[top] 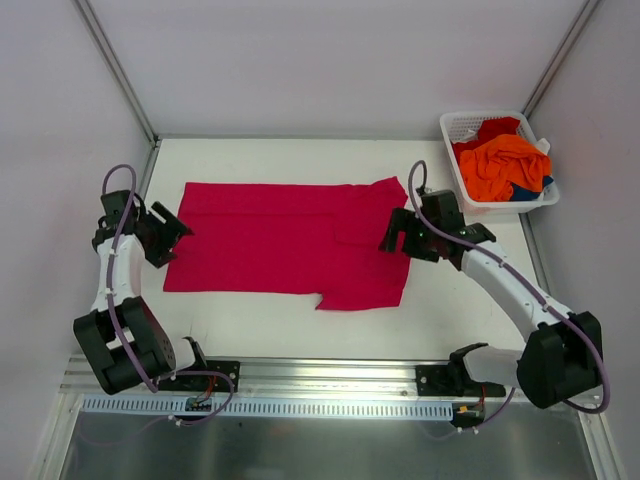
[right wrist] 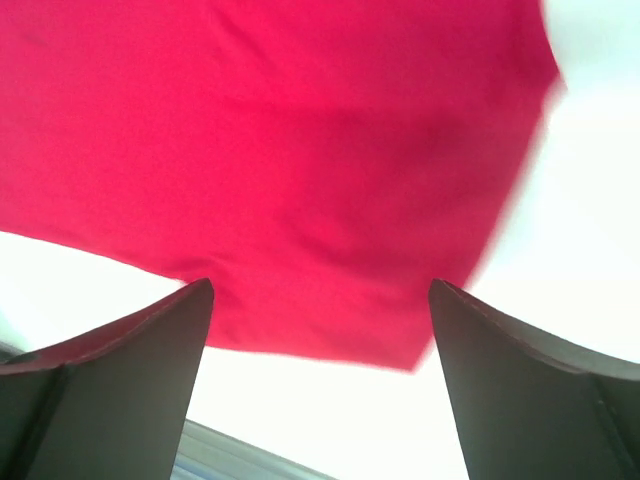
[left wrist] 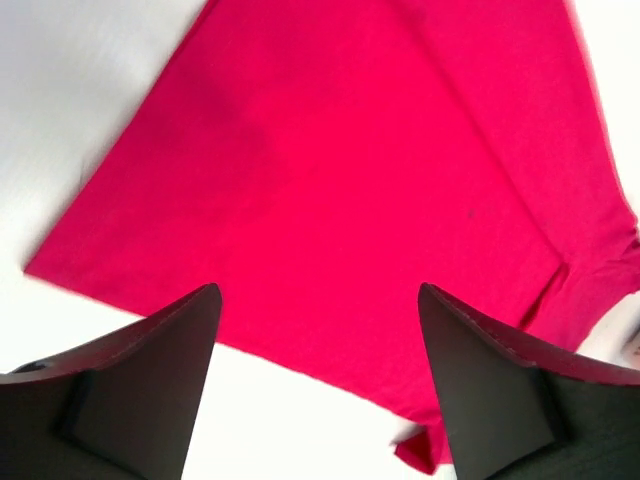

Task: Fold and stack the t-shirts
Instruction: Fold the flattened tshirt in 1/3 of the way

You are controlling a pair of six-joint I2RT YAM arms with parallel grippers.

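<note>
A magenta-pink t-shirt lies flat across the middle of the white table, folded lengthwise into a long rectangle. My left gripper hovers at the shirt's left edge, open, with nothing between its fingers; its wrist view looks down on the pink cloth. My right gripper sits over the shirt's right end, also open and empty, and the cloth fills the upper part of its wrist view. An orange t-shirt lies bunched in the basket on top of red and blue ones.
A white slotted plastic basket stands at the back right corner against the wall. White walls with metal rails close the table on three sides. A metal rail runs along the near edge between the arm bases.
</note>
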